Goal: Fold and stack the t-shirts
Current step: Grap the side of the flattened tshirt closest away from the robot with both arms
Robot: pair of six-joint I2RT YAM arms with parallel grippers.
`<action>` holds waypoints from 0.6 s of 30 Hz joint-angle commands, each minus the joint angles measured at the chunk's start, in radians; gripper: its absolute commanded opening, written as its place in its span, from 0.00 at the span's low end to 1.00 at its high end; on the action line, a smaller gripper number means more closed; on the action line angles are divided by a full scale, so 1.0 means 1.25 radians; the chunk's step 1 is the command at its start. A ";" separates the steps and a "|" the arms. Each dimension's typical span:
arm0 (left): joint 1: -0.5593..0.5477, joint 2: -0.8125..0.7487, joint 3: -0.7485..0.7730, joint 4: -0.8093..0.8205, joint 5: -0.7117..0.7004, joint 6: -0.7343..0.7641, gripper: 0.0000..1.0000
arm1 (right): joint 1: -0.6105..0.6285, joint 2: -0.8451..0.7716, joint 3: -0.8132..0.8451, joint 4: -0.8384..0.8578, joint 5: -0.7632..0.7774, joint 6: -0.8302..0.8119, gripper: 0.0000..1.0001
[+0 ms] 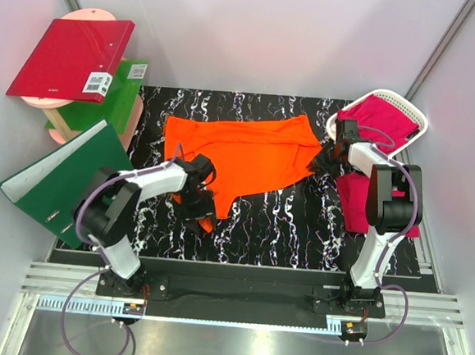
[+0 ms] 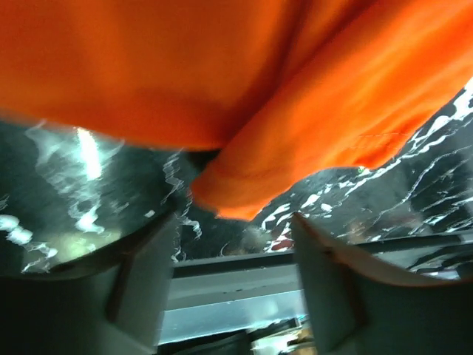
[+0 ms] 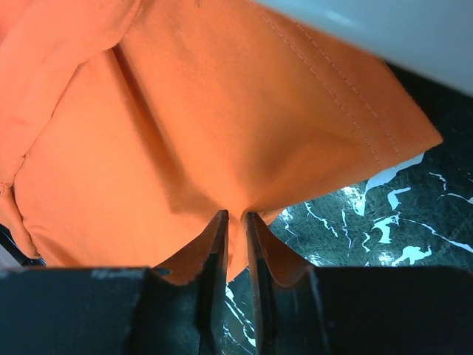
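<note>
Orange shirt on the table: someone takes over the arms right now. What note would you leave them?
Right fingers: shut on the orange shirt at its right corner.
Left fingers: open at its near-left edge, gripping nothing.
The orange shirt lies spread on the table, its far side folded over.
Pink shirt: flat beside the right arm, looks folded.
Second pink shirt: in the basket.
Left: fold both, stack all.

The top camera looks steeply down from above and behind the arm bases, taking in the whole marbled table [image 1: 300, 223]. The left wrist camera sits low, facing back toward the table's near edge. The right wrist camera looks down from very close. All three share the orange shirt [image 1: 247, 158].
</note>
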 commanded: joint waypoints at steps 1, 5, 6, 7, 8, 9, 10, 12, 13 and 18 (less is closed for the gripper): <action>-0.024 0.034 0.061 0.024 0.017 0.025 0.28 | 0.004 -0.027 0.033 0.016 0.019 -0.009 0.23; -0.024 0.039 0.065 0.014 -0.004 0.027 0.00 | 0.004 -0.031 0.037 0.016 0.019 -0.014 0.24; -0.023 0.043 0.070 0.009 -0.011 0.032 0.00 | 0.005 -0.031 0.037 0.017 0.019 -0.015 0.23; -0.023 0.042 0.073 0.002 -0.016 0.032 0.00 | 0.005 -0.032 0.038 0.016 0.020 -0.015 0.24; -0.023 0.034 0.075 -0.017 -0.023 0.034 0.00 | 0.004 -0.031 0.039 0.016 0.019 -0.016 0.24; -0.023 0.027 0.084 -0.030 -0.042 0.034 0.00 | 0.005 -0.034 0.043 0.015 0.016 -0.019 0.24; -0.023 0.017 0.086 -0.042 -0.051 0.034 0.00 | 0.004 -0.035 0.044 0.015 0.016 -0.019 0.23; -0.018 -0.015 0.098 -0.085 -0.082 0.036 0.00 | 0.004 -0.038 0.051 0.012 0.014 -0.022 0.23; -0.012 -0.023 0.101 -0.099 -0.092 0.039 0.00 | 0.005 -0.040 0.055 0.010 0.012 -0.027 0.23; 0.009 -0.066 0.129 -0.187 -0.147 0.061 0.00 | 0.004 -0.046 0.082 -0.009 0.007 -0.036 0.23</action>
